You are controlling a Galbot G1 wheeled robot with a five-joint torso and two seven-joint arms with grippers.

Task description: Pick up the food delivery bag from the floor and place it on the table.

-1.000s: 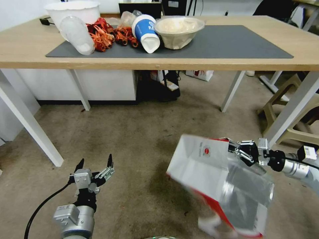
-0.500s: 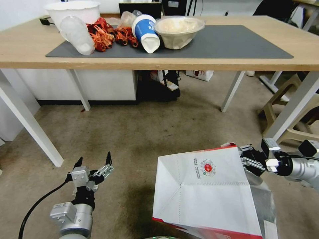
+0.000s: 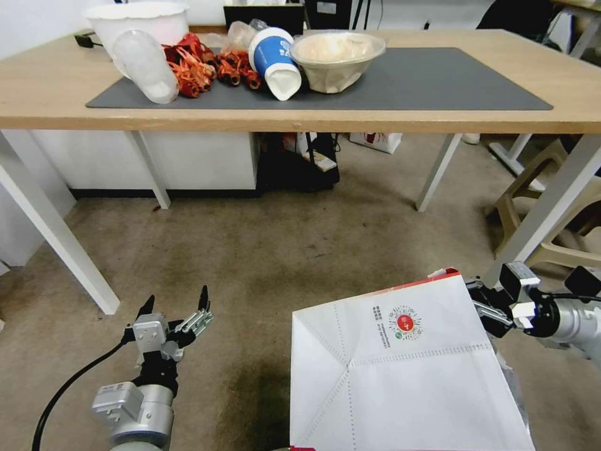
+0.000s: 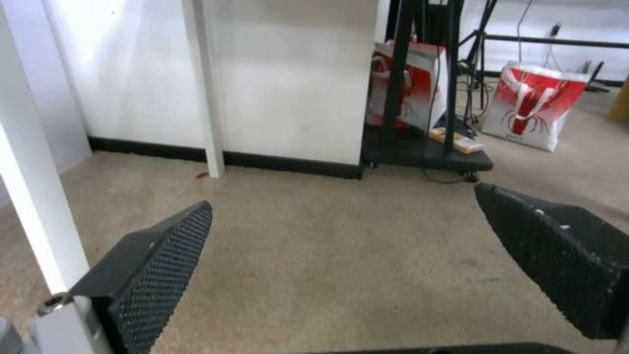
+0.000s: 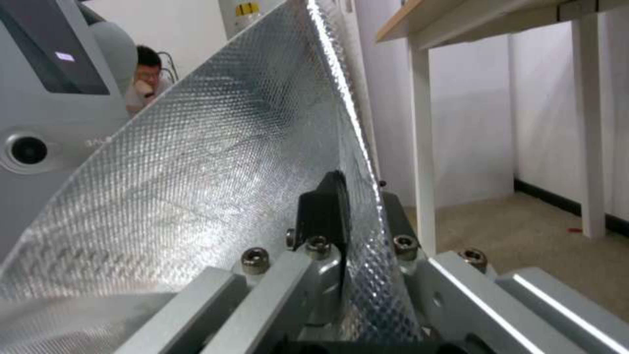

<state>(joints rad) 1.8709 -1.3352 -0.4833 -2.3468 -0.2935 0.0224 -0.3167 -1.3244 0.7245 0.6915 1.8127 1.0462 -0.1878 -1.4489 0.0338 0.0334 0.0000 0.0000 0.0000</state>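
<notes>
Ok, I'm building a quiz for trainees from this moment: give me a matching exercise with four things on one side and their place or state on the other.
Things:
1. large white paper delivery bag
2. left gripper
3. blue-and-white paper cup
4. right gripper

States:
A. lying on its side on the dark grey mat
B. open, holding nothing
C. held tilted, side panel facing the head camera
D. clamped on a foil-lined edge

Pairs: 1-C, 2-B, 3-A, 4-D

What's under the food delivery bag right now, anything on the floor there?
The food delivery bag, pinched at its rim by the right gripper, hides the floor beneath it. Beside it, only stained carpet shows; whatever lies directly underneath is covered.
</notes>
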